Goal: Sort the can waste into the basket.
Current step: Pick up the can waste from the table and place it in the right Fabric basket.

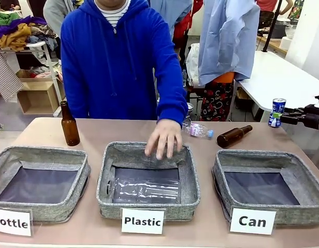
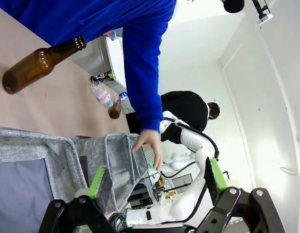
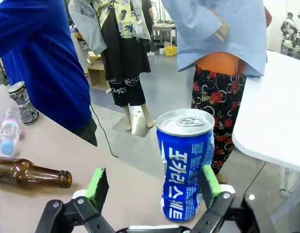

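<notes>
A dented blue and white can point(image 3: 184, 165) with a silver top stands upright between my right gripper's point(image 3: 153, 187) fingers, close against one green pad point(image 3: 208, 183), with a gap to the other. The jaws are spread wide. In the front view this can point(image 1: 276, 112) is by the table's far right corner, with the right gripper point(image 1: 286, 118) reaching in from the right. The crushed dark can point(image 3: 21, 103) stands at the table's far edge near the person. The basket labelled "Can" point(image 1: 252, 157) sits front right with nothing in it. My left gripper point(image 2: 157, 184) hangs open over grey baskets.
The person's hand point(image 1: 163, 138) is in the air above the "Plastic" basket point(image 1: 193, 191), which holds a clear bottle point(image 1: 146, 190). One brown bottle point(image 1: 70, 125) stands back left, another point(image 1: 234, 136) lies beside a small plastic bottle point(image 1: 198, 130). The "Bottle" basket point(image 1: 40, 155) is front left.
</notes>
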`<move>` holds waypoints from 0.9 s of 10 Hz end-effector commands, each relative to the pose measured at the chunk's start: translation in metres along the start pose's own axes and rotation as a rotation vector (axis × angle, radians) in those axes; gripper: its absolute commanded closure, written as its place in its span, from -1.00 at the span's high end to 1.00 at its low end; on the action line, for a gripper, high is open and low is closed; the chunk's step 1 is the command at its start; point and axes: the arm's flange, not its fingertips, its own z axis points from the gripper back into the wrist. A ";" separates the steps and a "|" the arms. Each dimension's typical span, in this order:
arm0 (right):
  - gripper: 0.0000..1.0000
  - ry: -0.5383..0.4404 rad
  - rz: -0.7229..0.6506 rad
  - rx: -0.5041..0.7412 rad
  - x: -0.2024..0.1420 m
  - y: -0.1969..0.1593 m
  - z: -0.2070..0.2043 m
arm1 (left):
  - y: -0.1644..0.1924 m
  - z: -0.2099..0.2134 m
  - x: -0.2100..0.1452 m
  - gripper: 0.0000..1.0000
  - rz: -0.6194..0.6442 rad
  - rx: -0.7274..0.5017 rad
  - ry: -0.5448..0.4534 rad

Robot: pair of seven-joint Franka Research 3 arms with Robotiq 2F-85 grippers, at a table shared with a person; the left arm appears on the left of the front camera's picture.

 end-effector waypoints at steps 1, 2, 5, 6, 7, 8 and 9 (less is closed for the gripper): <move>1.00 -0.015 0.036 -0.032 0.000 0.000 -0.004 | -0.004 0.000 -0.001 1.00 0.011 -0.007 0.006; 1.00 -0.017 0.034 -0.040 0.000 -0.001 -0.003 | -0.004 0.000 -0.001 1.00 0.011 -0.007 0.006; 1.00 -0.021 0.018 -0.087 -0.005 -0.008 0.007 | -0.004 0.000 -0.001 1.00 0.011 -0.007 0.006; 1.00 -0.021 0.018 -0.101 -0.005 -0.011 0.011 | -0.004 0.000 -0.001 1.00 0.011 -0.007 0.006; 1.00 -0.026 0.013 -0.121 -0.006 -0.015 0.012 | -0.004 0.000 -0.001 1.00 0.011 -0.007 0.006; 1.00 -0.037 0.014 -0.140 -0.007 -0.017 0.009 | -0.004 0.000 -0.001 1.00 0.011 -0.007 0.006; 1.00 -0.056 0.018 -0.160 -0.007 -0.018 0.004 | -0.004 0.000 -0.001 1.00 0.011 -0.007 0.006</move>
